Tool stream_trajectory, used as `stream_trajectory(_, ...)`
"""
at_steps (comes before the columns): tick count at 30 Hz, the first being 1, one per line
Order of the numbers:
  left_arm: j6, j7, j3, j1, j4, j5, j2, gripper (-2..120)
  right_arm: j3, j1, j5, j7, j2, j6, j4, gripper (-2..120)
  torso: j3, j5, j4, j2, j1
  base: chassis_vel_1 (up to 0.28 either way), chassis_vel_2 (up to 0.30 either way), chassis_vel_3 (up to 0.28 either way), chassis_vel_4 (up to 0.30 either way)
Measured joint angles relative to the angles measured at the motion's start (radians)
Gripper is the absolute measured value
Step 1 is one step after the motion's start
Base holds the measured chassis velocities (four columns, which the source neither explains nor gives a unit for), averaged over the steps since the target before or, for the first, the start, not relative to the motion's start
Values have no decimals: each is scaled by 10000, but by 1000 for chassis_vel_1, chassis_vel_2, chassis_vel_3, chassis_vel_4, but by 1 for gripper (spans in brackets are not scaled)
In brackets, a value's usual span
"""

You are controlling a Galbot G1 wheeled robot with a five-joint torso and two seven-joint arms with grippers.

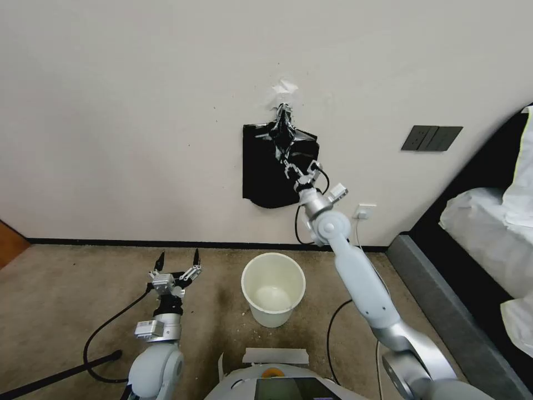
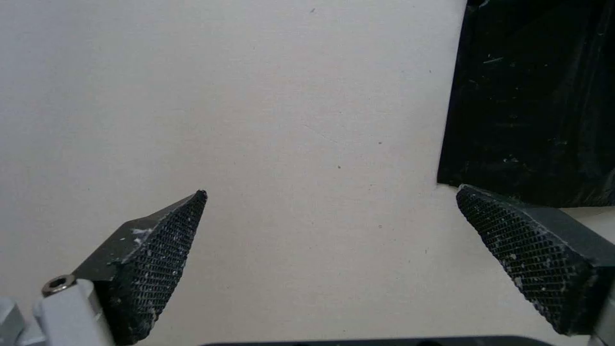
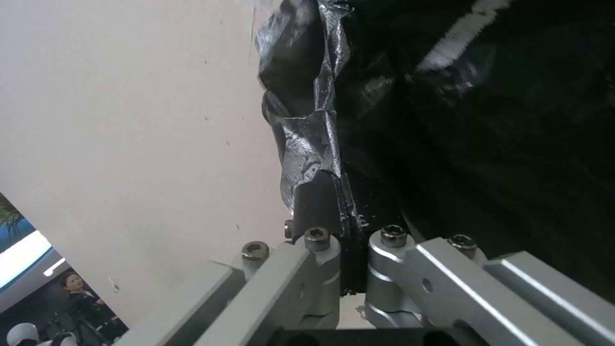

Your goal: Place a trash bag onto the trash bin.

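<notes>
On floor: trash bin [image 1: 273, 289] empty | right end effector [image 1: 290, 162] pinching trash bag [image 1: 272, 145]

head: high, faces wall [image 1: 139, 111] | wrists: close, wall-facing | shared: black bags [image 1: 266, 172]

The trash bag [image 1: 283, 136], glossy black and crinkled, is a pulled-out twisted strip at upper centre, hanging against the wall over a flat black bundle; the trash bin [image 1: 273, 289], round, cream-white, stands upright and open on the carpet, lower centre, below it.
</notes>
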Motion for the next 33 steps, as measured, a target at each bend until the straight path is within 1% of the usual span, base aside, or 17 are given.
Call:
stream_trajectory(7, -1, 2, 13, 20, -10, 0, -2, 100, -43, -494, -214, 11, -15, -64, 370, 0, 0, -1, -1, 0, 0, 0, 0, 0, 0)
stream_trajectory(12, -3, 7, 94, 20, -76, 18, -29, 100, -140, -1322, -755, 10, -56, -168, 817, 0, 0, -1, -1, 0, 0, 0, 0, 0, 0)
stream_trajectory(18, -8, 12, 187, 51, -135, 50, -43, 100, -129, -1850, -1023, -5, -81, -211, 1123, 0, 0, -1, -1, 0, -1, 0, 0, 0, 0)
stream_trajectory(33, -5, 23, 362, 14, -229, 71, -21, 100, -139, -2949, -1885, -165, -115, -297, 1649, 0, 0, -1, -1, 0, 0, 0, 0, 0, 0)
